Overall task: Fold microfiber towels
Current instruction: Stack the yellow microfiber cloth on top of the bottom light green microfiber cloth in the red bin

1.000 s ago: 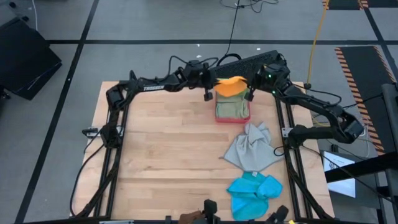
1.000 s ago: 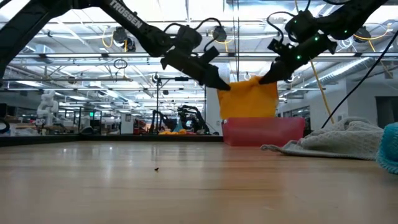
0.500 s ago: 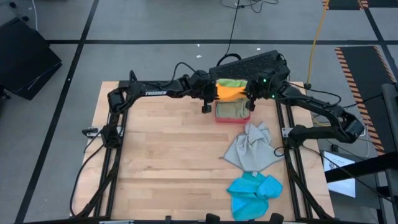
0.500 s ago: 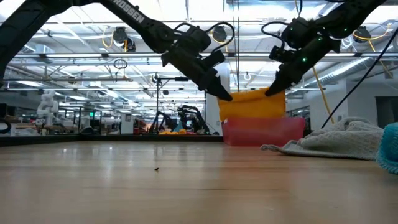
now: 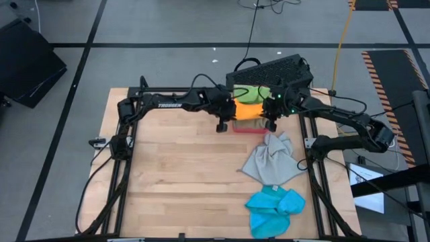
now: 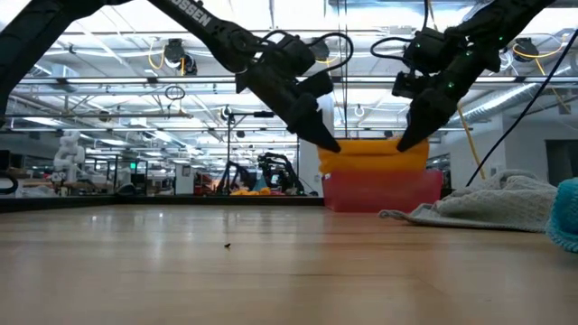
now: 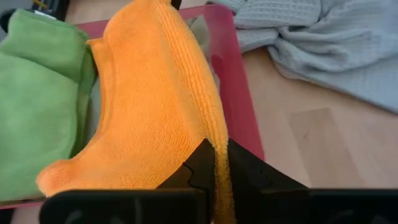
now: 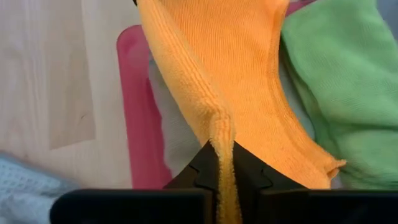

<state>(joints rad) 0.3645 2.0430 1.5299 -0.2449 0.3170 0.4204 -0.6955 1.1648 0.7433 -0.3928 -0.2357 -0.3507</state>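
- Overhead, the left pincer (image 5: 222, 124) and right pincer (image 5: 271, 123) flank the orange towel (image 5: 248, 111), each pinching one end over the pink tray (image 5: 250, 128).
- Low view: the towel sags between them onto the tray.
- Left wrist: a green towel (image 7: 34, 112) lies beyond the pinched fold.
- Right wrist: fingers pressed together on the orange edge.

A large robotics lab or industrial hall: beyond the wooden table (image 6: 271, 271), the low view shows a high ceiling with strip lights (image 6: 108, 56), exposed trusses, other robot rigs (image 6: 271, 171) and cluttered workbenches, with grey taped flooring (image 5: 168, 27) around.
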